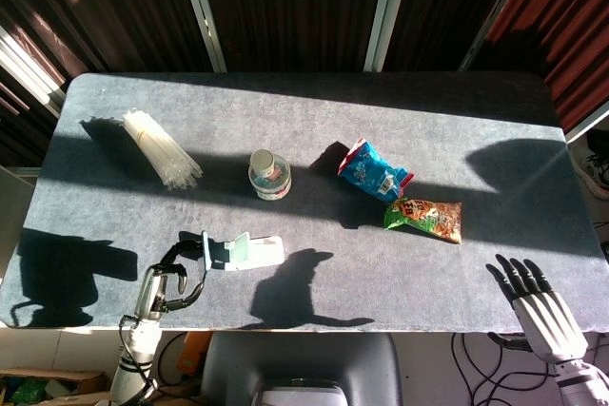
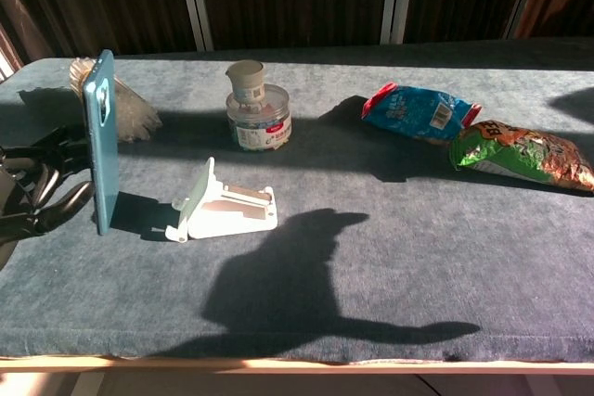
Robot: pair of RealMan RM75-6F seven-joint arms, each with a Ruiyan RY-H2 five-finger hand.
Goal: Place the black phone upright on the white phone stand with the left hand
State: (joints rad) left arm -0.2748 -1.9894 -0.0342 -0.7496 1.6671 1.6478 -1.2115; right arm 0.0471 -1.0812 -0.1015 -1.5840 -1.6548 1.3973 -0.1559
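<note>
The phone (image 2: 100, 141) shows a light blue back and a dark front and stands upright on its short edge. My left hand (image 2: 35, 194) grips it from the left, fingers curled round its lower half. In the head view the phone (image 1: 203, 248) is seen edge-on, with the left hand (image 1: 167, 278) near the table's front edge. The white phone stand (image 2: 225, 207) lies just right of the phone, a small gap between them; from above the stand (image 1: 255, 251) bears nothing. My right hand (image 1: 539, 307) hovers at the front right corner, fingers spread and holding nothing.
A clear jar with a tan cap (image 2: 257, 110) stands behind the stand. A bundle of clear straws (image 1: 162, 149) lies at the back left. A blue snack bag (image 2: 418, 110) and a green one (image 2: 520, 153) lie to the right. A chair back (image 1: 303, 368) is below the front edge.
</note>
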